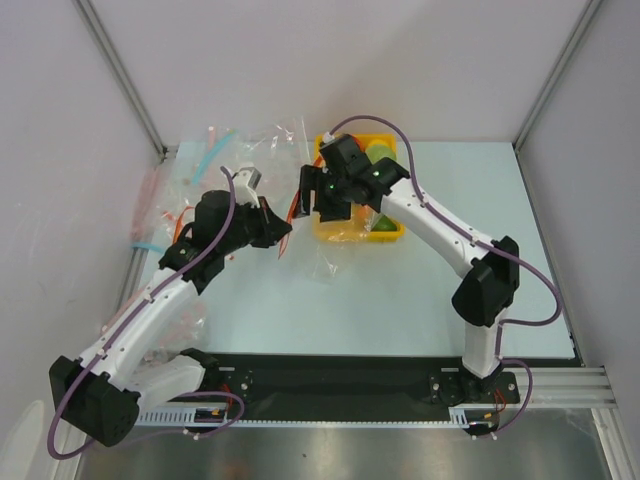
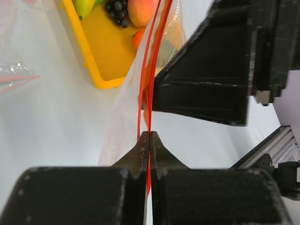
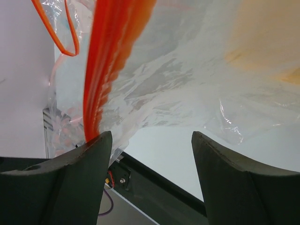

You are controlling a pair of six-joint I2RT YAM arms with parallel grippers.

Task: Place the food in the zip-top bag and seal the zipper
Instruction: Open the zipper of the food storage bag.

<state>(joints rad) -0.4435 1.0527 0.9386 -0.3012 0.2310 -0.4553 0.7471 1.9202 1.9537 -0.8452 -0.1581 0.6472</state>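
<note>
The pale table (image 1: 420, 300) carries both arms, which bend inward toward its far middle: the left arm (image 1: 160, 300) from the near left corner, the right arm (image 1: 440, 225) from the near right. The yellow tray (image 2: 108, 56) sits at the far middle, partly under the right arm's wrist. Loose clear pouches (image 1: 220, 150) with blue strips lie at the far left. The zip-top bag (image 2: 123, 126) hangs crumpled between the two grippers, just left of the tray. Its red zipper (image 3: 101, 70) runs upward from the left gripper (image 2: 149, 138), whose jaws are pressed together on the strip. The right gripper (image 3: 151, 138) stands close beside the left one with its jaws spread wide. The strip comes down to one fingertip, but the gripper clamps nothing. The food lies in the tray: the peach (image 2: 140, 10), the banana (image 2: 84, 5), the black grape bunch (image 2: 117, 10), and a green fruit (image 1: 385, 223) at the tray's near right corner.
</note>
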